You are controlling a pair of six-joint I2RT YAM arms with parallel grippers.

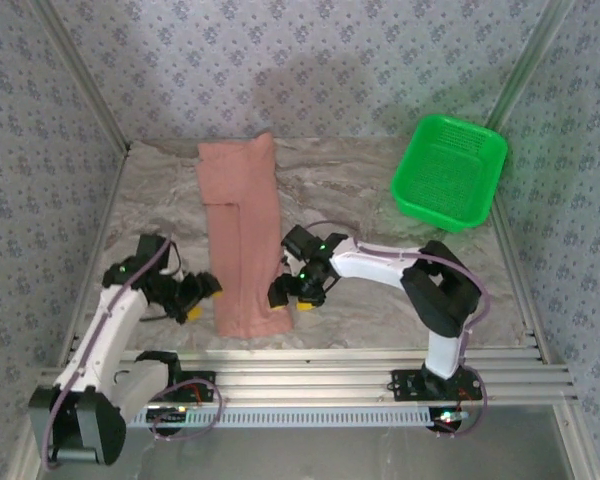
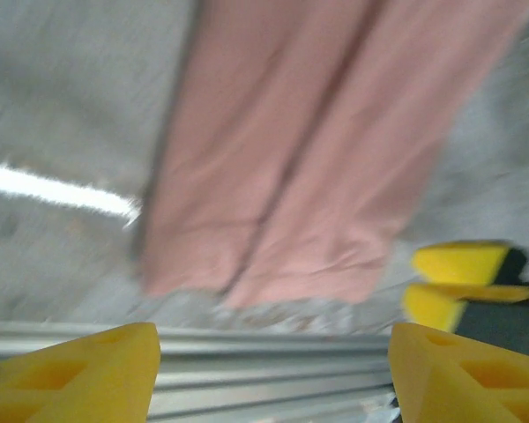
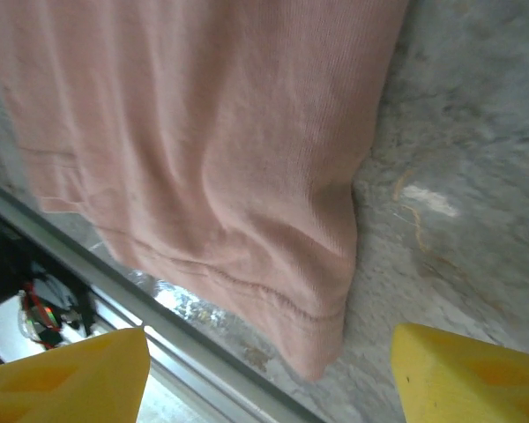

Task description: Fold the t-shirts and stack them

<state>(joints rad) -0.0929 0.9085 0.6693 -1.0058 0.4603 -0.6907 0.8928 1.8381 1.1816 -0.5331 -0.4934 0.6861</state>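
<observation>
Shirt: salmon-pink t-shirt (image 1: 242, 240) lies in a long folded strip on the counter (image 1: 360, 190).
Claws: our left claw (image 1: 202, 300) and right claw (image 1: 292, 297) flank its near hem, both released, empty.
Next: we likely pinch both hem corners, then fold crosswise.

Salmon-pink t-shirt (image 1: 242, 240) — bright green basket (image 1: 450, 170)

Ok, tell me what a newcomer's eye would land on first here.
The salmon-pink t-shirt, folded into a long narrow strip, lies lengthwise left of the middle of the marbled table. A bright green plastic basket sits at the far right corner. The left gripper and right gripper flank the strip's near end, both open.
</observation>
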